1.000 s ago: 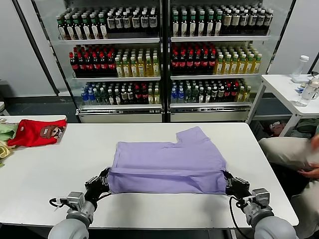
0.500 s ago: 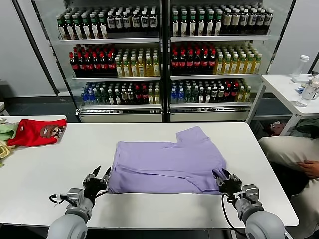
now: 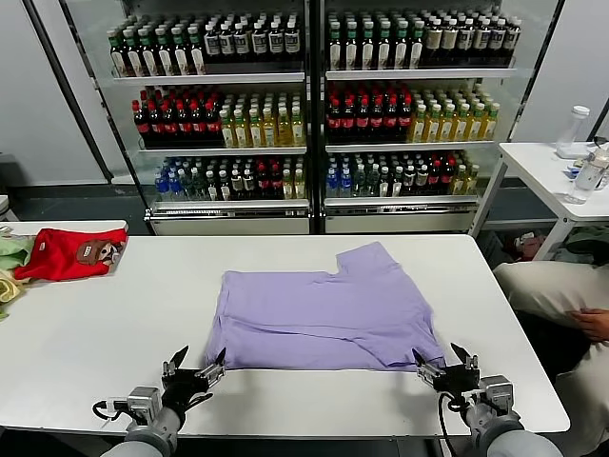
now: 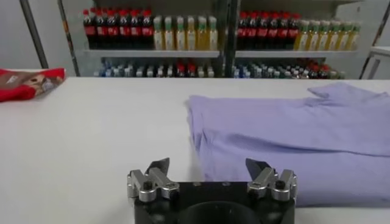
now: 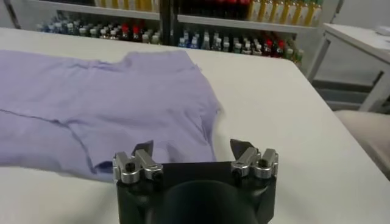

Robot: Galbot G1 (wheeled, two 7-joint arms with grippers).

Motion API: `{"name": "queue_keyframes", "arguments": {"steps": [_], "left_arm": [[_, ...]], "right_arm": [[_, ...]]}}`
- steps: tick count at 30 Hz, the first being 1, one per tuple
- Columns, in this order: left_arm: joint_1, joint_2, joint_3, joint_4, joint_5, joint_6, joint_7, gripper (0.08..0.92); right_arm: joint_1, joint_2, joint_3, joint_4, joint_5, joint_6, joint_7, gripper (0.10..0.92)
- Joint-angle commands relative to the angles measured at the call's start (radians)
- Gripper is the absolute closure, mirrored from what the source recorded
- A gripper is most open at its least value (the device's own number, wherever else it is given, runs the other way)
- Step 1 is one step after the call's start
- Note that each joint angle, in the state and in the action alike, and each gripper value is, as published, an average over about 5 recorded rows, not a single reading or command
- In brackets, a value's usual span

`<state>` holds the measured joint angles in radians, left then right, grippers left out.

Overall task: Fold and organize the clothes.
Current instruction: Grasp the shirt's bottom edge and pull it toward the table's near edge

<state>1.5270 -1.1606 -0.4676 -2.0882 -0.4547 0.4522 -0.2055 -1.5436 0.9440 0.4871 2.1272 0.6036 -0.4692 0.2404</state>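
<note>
The lavender T-shirt (image 3: 324, 309) lies flat on the white table (image 3: 95, 333), folded over on itself, one sleeve pointing to the far right. No print shows. My left gripper (image 3: 195, 362) is open just off the shirt's near left corner, with nothing between its fingers. My right gripper (image 3: 443, 359) is open just off the near right corner, also holding nothing. In the left wrist view the shirt (image 4: 292, 140) spreads ahead of the open left gripper (image 4: 208, 167). In the right wrist view the shirt (image 5: 103, 97) lies ahead of the open right gripper (image 5: 192, 148).
A red garment with a brown patch (image 3: 68, 252) and a pale green cloth (image 3: 11, 249) lie at the table's far left. Drink coolers (image 3: 314, 105) stand behind. A seated person (image 3: 561, 295) and a side table with bottles (image 3: 571, 162) are on the right.
Both grippers opened, let go of the shirt's near corners and drew back toward the table's near edge. The lifted near edge of the shirt dropped flat.
</note>
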Motion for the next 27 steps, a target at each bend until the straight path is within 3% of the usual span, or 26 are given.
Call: {"name": "queue_keyframes", "arguments": {"steps": [1,21,27], "left_arm": [[0.027,0.014,0.017,-0.012,-0.036,0.023,-0.055,0.203],[0.026,0.042,0.047,-0.019,-0.034,0.07,-0.046,0.766],[0.103,0.068,-0.011,-0.119,-0.041,0.077,-0.056,0.908]], "right_arm": [[-0.02,0.018,0.016,-0.007,0.019,-0.001,-0.013,0.309],[-0.033,0.042,0.028,0.006,0.022,-0.02,-0.02,0.865],[-0.156,0.009,0.108,0.131,0.024,-0.023,-0.033,0.912]]}}
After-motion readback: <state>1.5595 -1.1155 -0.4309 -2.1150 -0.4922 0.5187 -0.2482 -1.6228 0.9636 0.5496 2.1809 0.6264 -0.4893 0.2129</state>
